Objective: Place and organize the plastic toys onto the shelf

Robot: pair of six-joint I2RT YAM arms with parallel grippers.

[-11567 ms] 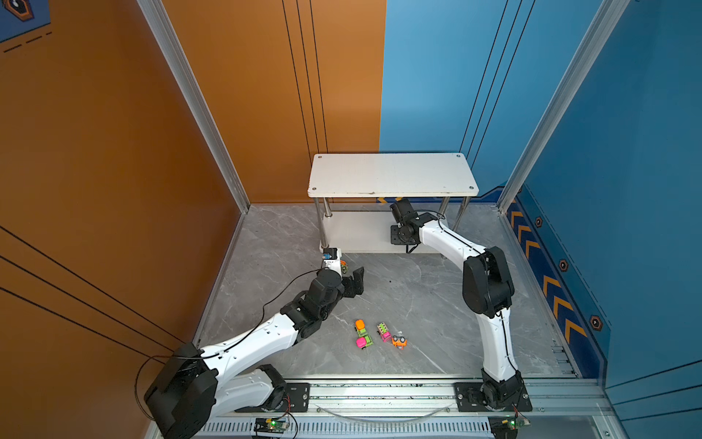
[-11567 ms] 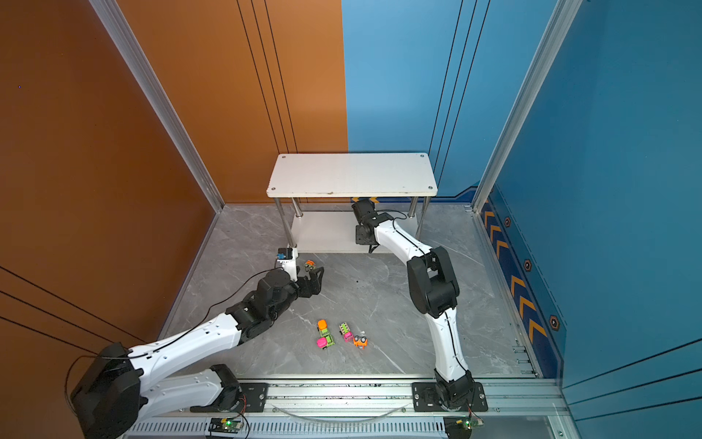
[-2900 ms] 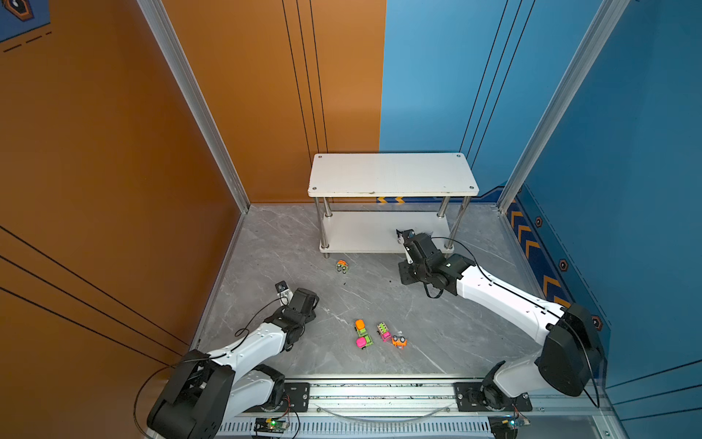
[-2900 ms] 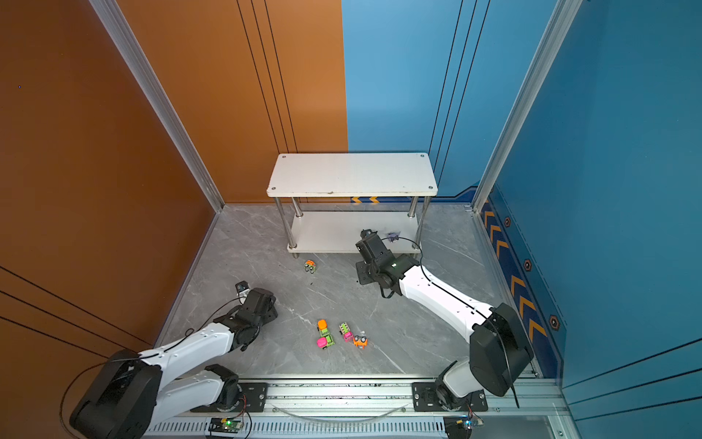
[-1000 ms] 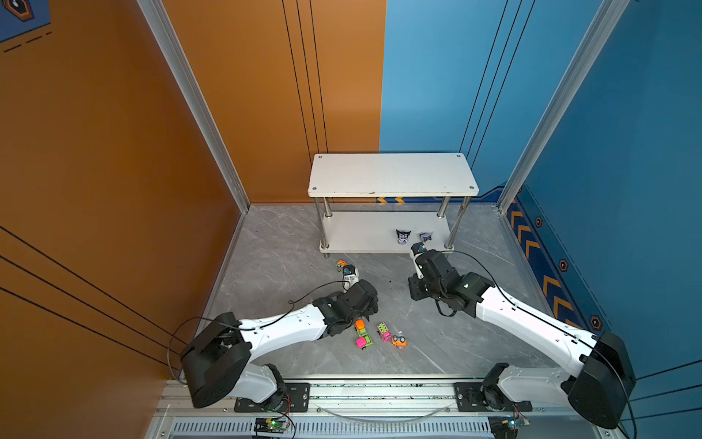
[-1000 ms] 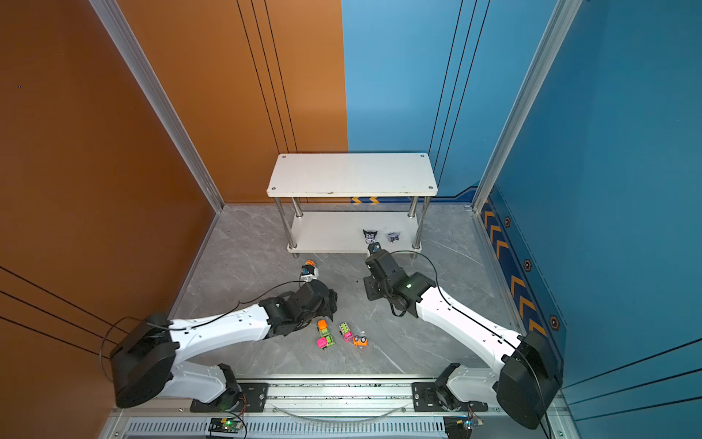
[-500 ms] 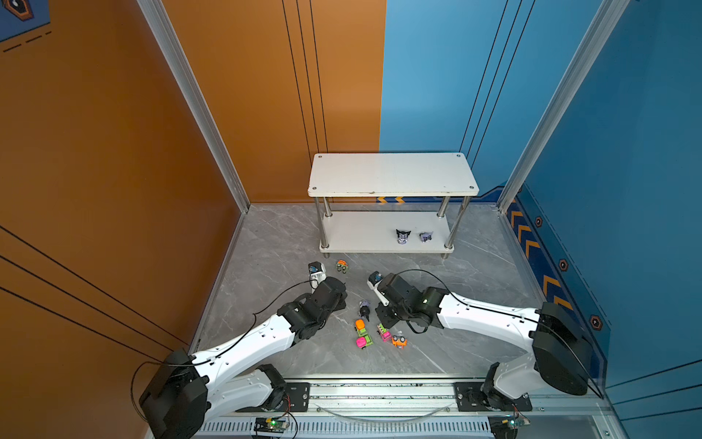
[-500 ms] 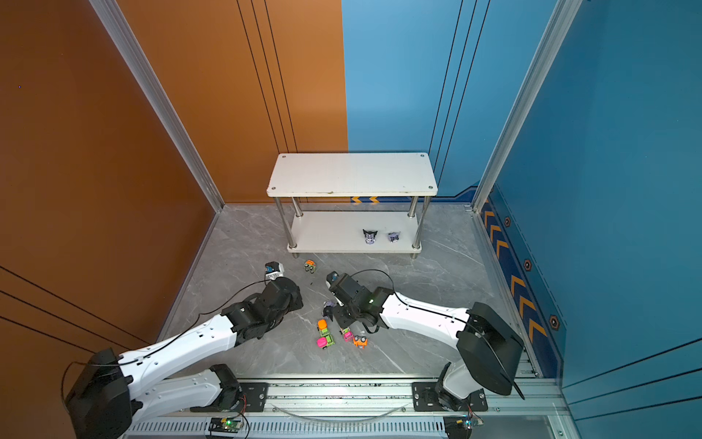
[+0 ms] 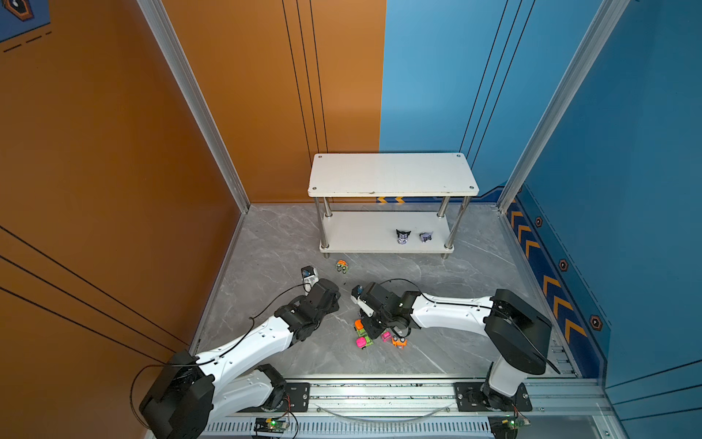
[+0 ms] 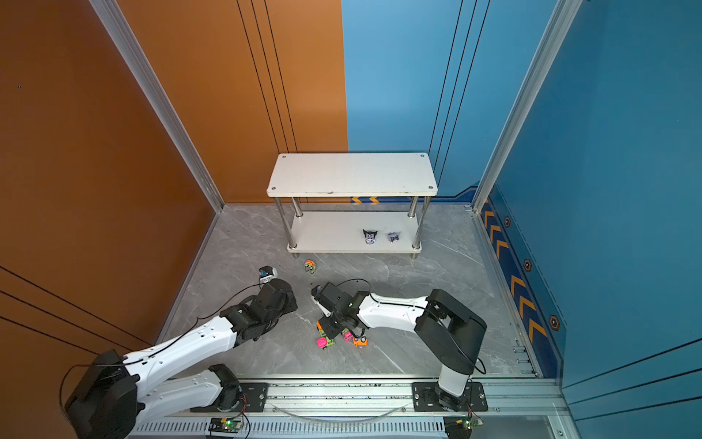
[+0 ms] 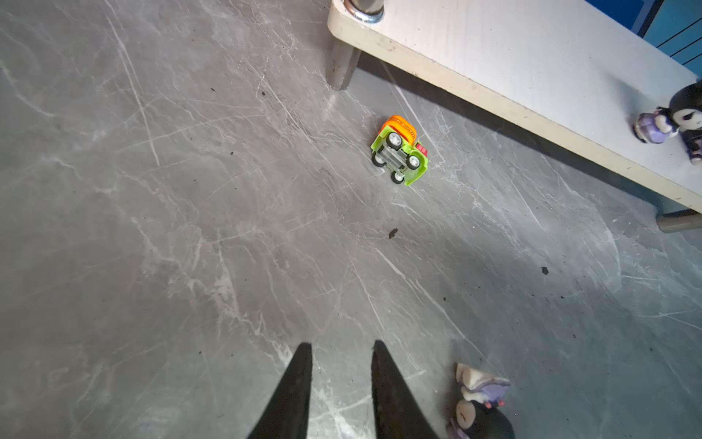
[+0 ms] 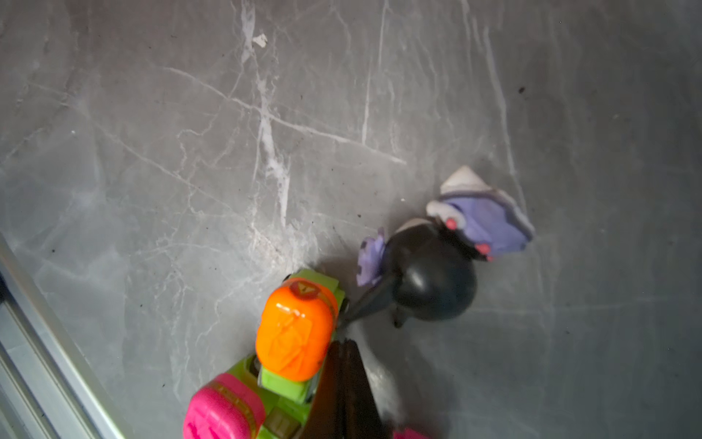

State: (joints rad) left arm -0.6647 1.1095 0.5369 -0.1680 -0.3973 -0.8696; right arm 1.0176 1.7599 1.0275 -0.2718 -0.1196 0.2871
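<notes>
Our left gripper [image 11: 340, 346] stands narrowly parted and empty over open floor [image 11: 190, 228], the tipped car [image 11: 399, 150] lying just off the front edge of the shelf [image 11: 532, 68]. Our right gripper [image 12: 343, 346] is pressed closed against an orange-topped car [image 12: 292, 334], just short of the fallen figurine [image 12: 433, 281]. Two figurines [image 9: 403, 236] stand near the right end of the lower board [image 9: 361, 232], with open board to their left.

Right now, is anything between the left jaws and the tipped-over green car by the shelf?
Nothing visible. Only bare floor lies between the left jaws and the green car, tipped on its side. A figurine lies off to one side.
</notes>
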